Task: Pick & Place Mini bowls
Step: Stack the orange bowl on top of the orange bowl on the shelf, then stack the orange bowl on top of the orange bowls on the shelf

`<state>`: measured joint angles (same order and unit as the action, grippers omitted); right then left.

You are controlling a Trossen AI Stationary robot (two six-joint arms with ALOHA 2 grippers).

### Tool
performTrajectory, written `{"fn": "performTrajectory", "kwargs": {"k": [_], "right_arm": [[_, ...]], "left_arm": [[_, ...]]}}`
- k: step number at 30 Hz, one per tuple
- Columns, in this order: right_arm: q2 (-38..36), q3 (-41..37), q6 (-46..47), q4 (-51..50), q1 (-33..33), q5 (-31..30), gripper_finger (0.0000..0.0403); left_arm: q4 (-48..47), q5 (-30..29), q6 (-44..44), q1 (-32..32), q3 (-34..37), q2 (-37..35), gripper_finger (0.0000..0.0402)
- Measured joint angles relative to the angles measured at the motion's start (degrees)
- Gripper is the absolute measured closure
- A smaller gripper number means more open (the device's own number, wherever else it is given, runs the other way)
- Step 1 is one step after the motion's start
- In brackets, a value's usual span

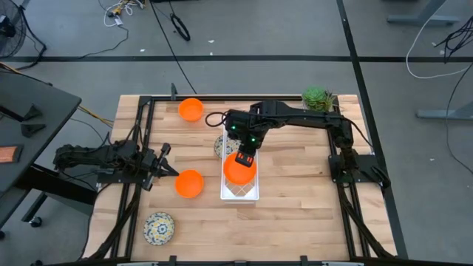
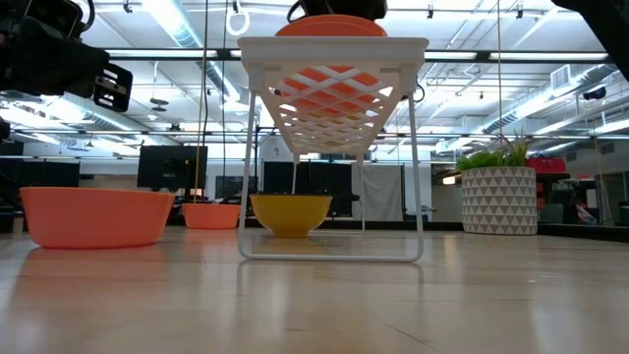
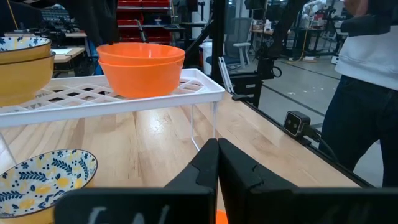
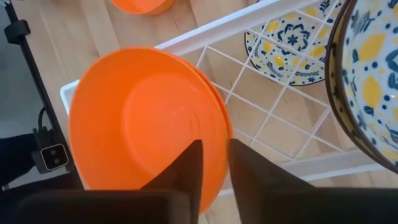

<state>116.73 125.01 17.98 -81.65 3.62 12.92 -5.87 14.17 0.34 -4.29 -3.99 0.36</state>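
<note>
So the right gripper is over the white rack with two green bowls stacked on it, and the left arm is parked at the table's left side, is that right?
Not quite: the stacked bowls are orange, not green, as the right wrist view shows. The rest stands: the right gripper is over the white rack and the left gripper waits at the table's left side.

Bare table (image 1: 295, 174) right of the white rack (image 1: 240, 193); orange bowl (image 1: 189, 183) blocks its left

Grey floor (image 1: 295, 29) with black tape lines (image 1: 222, 58) and loose cables (image 1: 436, 44). Ceiling strip lights (image 2: 187, 20) overhead. Red shelving (image 3: 146, 15) at rear.
</note>
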Motion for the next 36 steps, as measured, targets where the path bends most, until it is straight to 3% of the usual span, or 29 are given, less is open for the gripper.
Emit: {"fn": "performTrajectory", "kwargs": {"k": [8, 14, 27, 36], "right_arm": [[-0.48, 0.02, -0.29, 0.20, 0.00, -0.01, 0.0267], [-2.02, 0.07, -0.47, 0.25, -0.15, 0.01, 0.0250], [-3.17, 0.07, -0.48, 0.07, -1.18, -0.07, 0.0264], [-3.28, 0.07, -2.60, 0.32, -1.22, -4.96, 0.0299]], "left_arm": [[0.02, 0.00, 0.00, 0.00, 0.00, 0.00, 0.0387], [0.02, 0.00, 0.00, 0.00, 0.00, 0.00, 0.0387], [0.02, 0.00, 0.00, -0.02, 0.00, -0.02, 0.0387], [0.00, 0.00, 0.00, 0.00, 0.00, -0.01, 0.0387]]}}
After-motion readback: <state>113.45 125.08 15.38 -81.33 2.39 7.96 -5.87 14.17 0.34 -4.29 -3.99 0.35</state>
